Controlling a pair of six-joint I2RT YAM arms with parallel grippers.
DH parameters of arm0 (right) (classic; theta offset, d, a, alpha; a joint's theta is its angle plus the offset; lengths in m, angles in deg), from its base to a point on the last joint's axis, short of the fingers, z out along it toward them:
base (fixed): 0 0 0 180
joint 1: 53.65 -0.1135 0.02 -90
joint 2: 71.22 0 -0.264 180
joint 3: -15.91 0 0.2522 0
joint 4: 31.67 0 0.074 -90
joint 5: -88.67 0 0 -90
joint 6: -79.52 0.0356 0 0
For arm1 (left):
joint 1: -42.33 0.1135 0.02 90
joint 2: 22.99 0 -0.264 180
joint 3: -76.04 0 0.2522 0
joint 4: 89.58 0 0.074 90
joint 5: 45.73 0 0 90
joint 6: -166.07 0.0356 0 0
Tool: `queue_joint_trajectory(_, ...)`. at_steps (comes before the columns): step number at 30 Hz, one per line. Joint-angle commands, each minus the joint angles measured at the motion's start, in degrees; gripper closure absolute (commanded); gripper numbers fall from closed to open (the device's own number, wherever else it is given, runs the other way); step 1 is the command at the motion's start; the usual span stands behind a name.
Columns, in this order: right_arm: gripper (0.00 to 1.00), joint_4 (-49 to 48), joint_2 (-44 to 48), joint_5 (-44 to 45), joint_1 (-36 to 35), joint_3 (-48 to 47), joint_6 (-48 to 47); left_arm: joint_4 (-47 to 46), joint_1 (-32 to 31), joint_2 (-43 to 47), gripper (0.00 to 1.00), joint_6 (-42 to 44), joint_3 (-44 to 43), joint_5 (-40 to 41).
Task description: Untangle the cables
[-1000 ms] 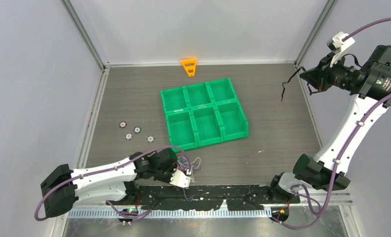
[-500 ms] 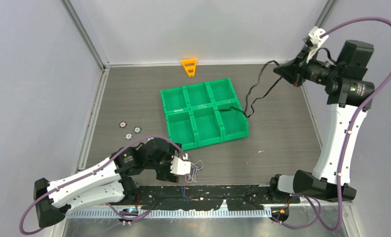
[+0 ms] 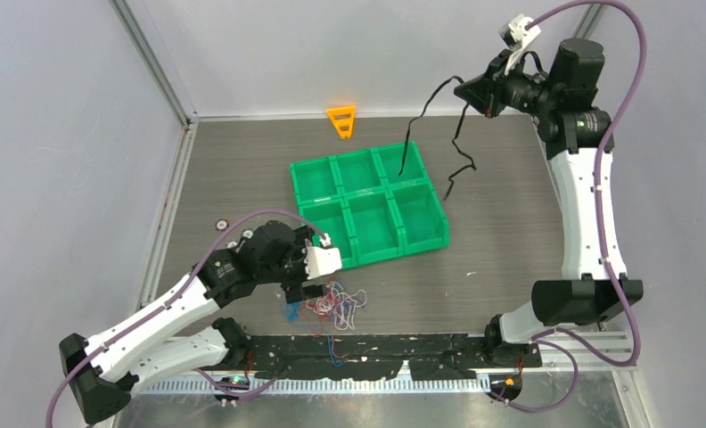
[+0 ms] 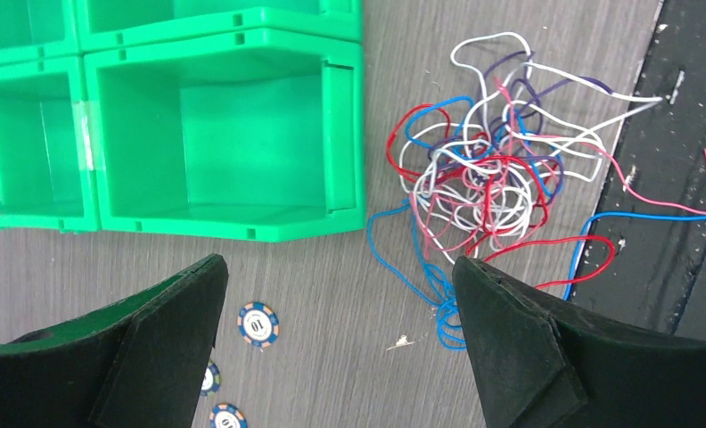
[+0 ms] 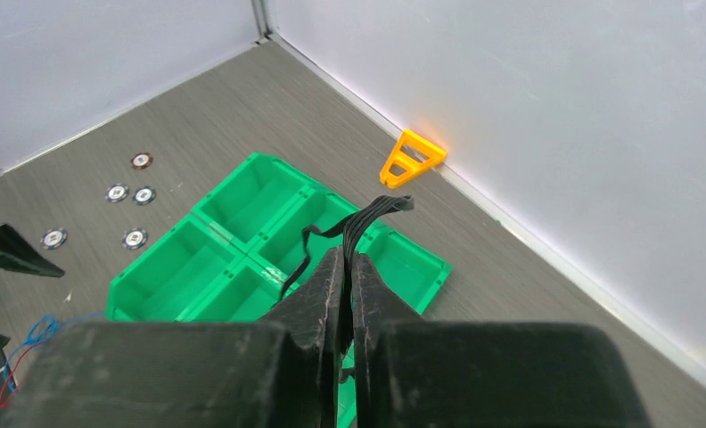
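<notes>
cable tangle point(image 4: 488, 192) loose on bench, just beside green tray point(image 4: 354, 107) | 5 o'clock from left end effector point(image 4: 339, 267), nearer arm, jaws wide apart, empty | black cable point(image 5: 376, 211) pinched in closed right end effector point(image 5: 343, 259), dangling above tray

tangled cables point(image 4: 483, 192): red, blue, white, purple | hanging cable point(image 5: 376, 214): black | tray point(image 4: 229, 227): green | table point(image 3: 242, 169): grey woodgrain

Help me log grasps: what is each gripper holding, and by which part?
Right gripper pinches the black cable at a bend, strands hanging free. Left gripper is open, holding nothing, by the tangled cables.
</notes>
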Motion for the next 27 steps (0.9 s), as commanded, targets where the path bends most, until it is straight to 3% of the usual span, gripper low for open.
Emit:
queue_joint_trajectory(1, 0.95, -5.72, -1.06, 3.44, -0.41, -3.94, 3.13, -2.04, 1.72, -0.61, 0.00, -2.84, -2.06, 1.55)
queue_joint_trajectory(7, 0.95, -6.11, -0.81, 2.88, -0.90, -3.84, 4.94, -2.92, 3.80, -2.29, 0.00, -3.94, -3.11, 1.67)
queue_joint_trajectory(27, 0.95, -4.65, 11.22, 3.96, -4.34, 19.92, 1.63, -3.47, 5.77, -3.79, 0.00, -4.77, -2.35, 1.68)
